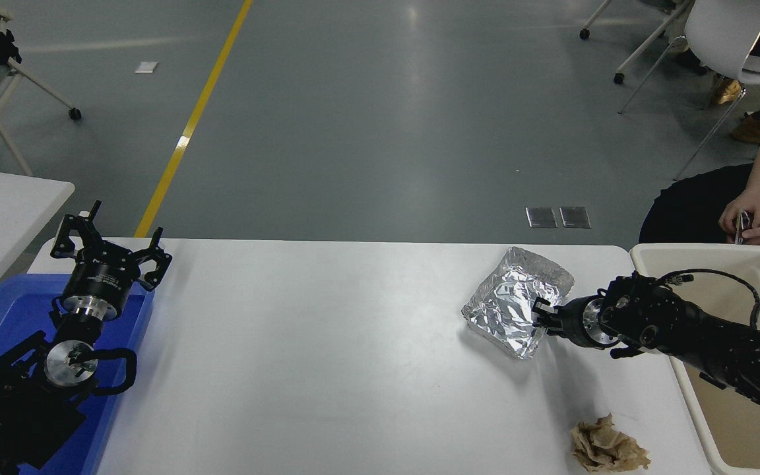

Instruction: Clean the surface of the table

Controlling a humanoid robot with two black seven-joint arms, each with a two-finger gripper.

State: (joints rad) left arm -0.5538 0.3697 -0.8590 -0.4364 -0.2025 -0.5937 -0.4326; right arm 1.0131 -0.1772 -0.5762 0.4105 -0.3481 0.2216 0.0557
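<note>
The white tabletop (327, 343) carries a crumpled foil packet (515, 300) toward its far right, and a wad of brown paper (607, 448) at the near right edge.

Bright, even overhead light; sharp focus.
Glare is seen on the floor (413, 16) and foil (515, 303); soft shadows are cast on the counter (327, 343).

Looks like a lab or industrial test hall: bare grey polished floor (367, 132) crossed by a yellow line (190, 125) at upper left, wheeled office chairs (729, 39) in both top corners, 2 metal floor plates (558, 217) right of centre.
</note>
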